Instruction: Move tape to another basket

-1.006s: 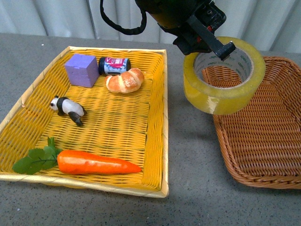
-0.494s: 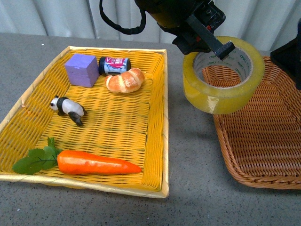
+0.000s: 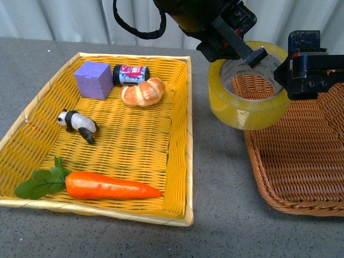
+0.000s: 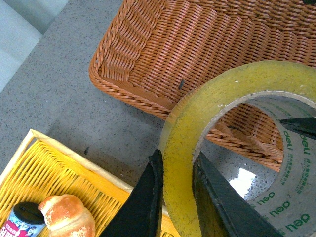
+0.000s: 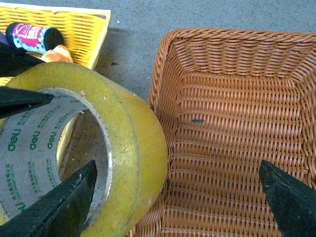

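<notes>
Yellow tape (image 3: pixel 250 107) pinched by left fingers (image 4: pixel 148 197), over brown basket (image 3: pixel 301 161) rim, right fingers (image 5: pixel 291 197) spread wide

Left arm (image 3: pixel 188 13): my bulky black shell, rounded and glossy.
Cable (image 3: pixel 127 28): one thick black cord curling off my left arm.
Left fingers (image 4: pixel 148 197): matte black, flat, tapering to thin tips.
Right gripper (image 3: pixel 305 70): my boxy black block with stepped edges.
Right fingers (image 5: pixel 54 207): smooth black wedges.
</notes>
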